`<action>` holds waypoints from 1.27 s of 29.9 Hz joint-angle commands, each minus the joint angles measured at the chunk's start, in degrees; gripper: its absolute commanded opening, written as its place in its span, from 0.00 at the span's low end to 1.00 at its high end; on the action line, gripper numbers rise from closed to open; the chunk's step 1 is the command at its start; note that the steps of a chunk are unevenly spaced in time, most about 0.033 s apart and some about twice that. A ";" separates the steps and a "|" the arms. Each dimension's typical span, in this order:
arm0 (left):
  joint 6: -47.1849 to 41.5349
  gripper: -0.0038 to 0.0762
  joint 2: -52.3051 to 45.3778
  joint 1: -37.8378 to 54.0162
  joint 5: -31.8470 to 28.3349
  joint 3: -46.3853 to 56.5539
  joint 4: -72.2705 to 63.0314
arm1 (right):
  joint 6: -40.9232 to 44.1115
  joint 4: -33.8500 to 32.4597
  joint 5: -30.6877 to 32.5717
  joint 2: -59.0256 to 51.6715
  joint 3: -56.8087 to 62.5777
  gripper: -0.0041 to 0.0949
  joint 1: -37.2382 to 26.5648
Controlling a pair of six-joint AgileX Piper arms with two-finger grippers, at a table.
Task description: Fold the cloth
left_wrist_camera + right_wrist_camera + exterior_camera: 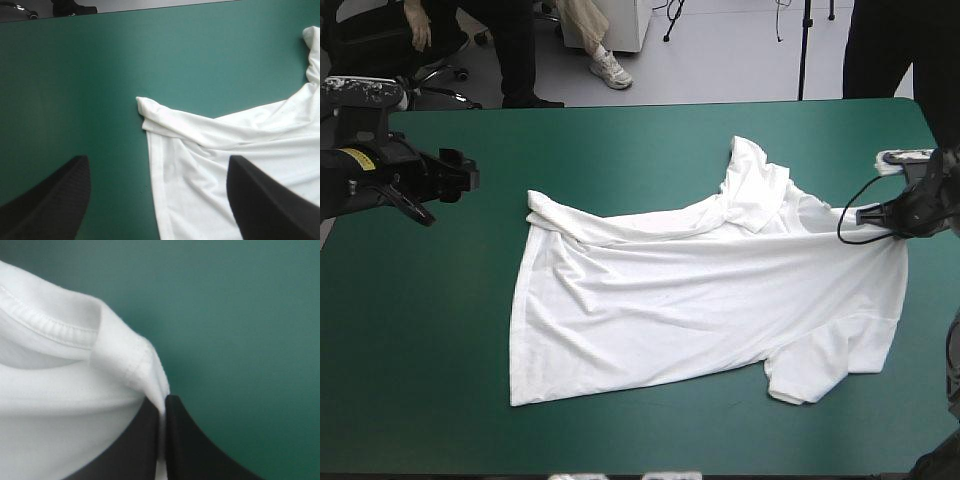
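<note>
It seems the flattening step: the right hand [164, 402] pinches the T-shirt [700, 310] at its 3 o'clock edge; it should next drag it to the right and let go; the left hand [157, 160] is spread.

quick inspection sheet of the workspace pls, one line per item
surface: teal-green table cover, bare around the T-shirt
job's things: white T-shirt spread out, wrinkled, its far-left corner bunched
clutter: nothing seen
grippers: left gripper open, not holding anything, the bunched corner ahead of it; right gripper shut on a stitched edge of the T-shirt at the table's right side
cables: a black one looping from the right gripper beside the T-shirt, more in the background
surroundings: people, an office chair, a white cabinet and a tripod stand behind the table
</note>
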 commanded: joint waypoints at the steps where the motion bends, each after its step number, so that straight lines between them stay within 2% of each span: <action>1: -0.57 0.73 -0.40 -0.04 -3.01 -1.61 -0.59 | -0.26 -0.20 -1.00 -0.45 -6.62 0.02 -3.83; 5: -0.57 0.73 0.22 -0.04 -3.01 -1.61 -0.95 | -0.26 1.83 -0.57 3.18 -12.43 0.02 -7.13; 10: -0.57 0.73 0.56 -0.04 -2.79 -1.61 -1.38 | -0.93 7.40 -0.19 8.02 -18.99 0.02 -11.44; 17: -0.57 0.73 0.65 -0.04 -2.46 -1.61 -1.80 | -5.65 14.01 0.90 10.95 -22.14 0.04 -13.74; 20: -0.23 0.73 0.65 -0.04 -2.10 -1.61 -1.69 | -8.46 17.00 2.14 11.54 -22.14 0.15 -14.12; 24: -0.12 0.73 0.65 -0.04 -0.64 -1.61 -0.77 | -9.98 18.31 3.58 11.40 -22.14 0.43 -14.51; 26: -0.12 0.73 0.65 -0.04 -0.19 -1.61 0.16 | -11.20 18.89 5.79 11.04 -22.36 0.59 -14.60; 28: -0.12 0.73 0.65 -0.04 0.55 -1.61 0.68 | -12.60 20.75 9.18 10.32 -23.22 0.70 -14.60; 30: -0.12 0.73 0.65 -0.04 1.24 -1.61 0.73 | -15.04 24.02 10.67 8.41 -23.32 0.73 -14.60; 32: 0.55 0.73 0.65 -0.04 2.15 -1.61 0.82 | -16.70 26.68 11.55 5.99 -23.32 0.72 -14.60; 35: 3.78 0.73 0.65 -0.04 3.05 -1.61 1.12 | -17.13 26.92 13.02 1.88 -23.32 0.70 -14.48; 38: 5.18 0.73 0.65 -0.04 1.15 -1.61 1.22 | -17.23 28.02 14.45 -2.34 -23.09 0.68 -14.36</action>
